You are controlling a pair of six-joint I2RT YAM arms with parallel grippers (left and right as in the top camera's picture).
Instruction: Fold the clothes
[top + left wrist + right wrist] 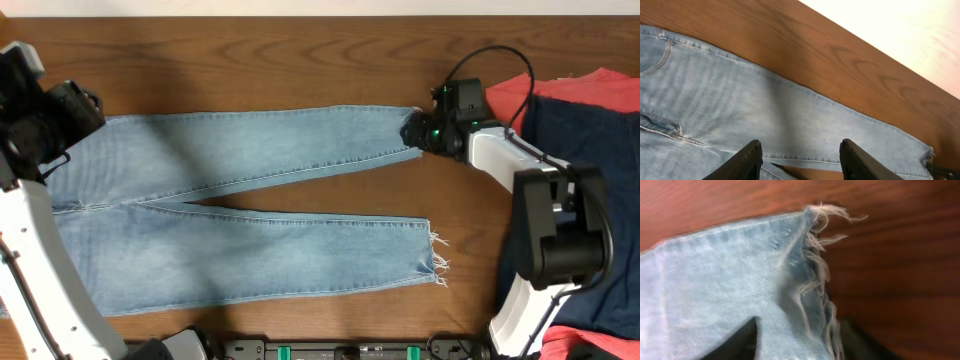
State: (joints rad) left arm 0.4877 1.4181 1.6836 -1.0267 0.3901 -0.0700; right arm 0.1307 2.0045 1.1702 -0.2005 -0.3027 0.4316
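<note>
Nothing folded yet: light-blue jeans (250, 210) lie flat, left gripper (801, 150) spread above them, right gripper (799, 332) spread astride the upper frayed hem (815, 255).

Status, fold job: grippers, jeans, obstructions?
Left gripper open above jeans. Right gripper open, straddling one leg's frayed hem. Jeans flat, unfolded. Navy garment off right, apart.

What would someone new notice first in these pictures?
Light-blue jeans lie spread flat across the wooden table, legs pointing right. The right pincer sits at the upper leg's frayed hem, jaws open either side of it. A red-orange garment and a navy garment are heaped at the right edge.
</note>
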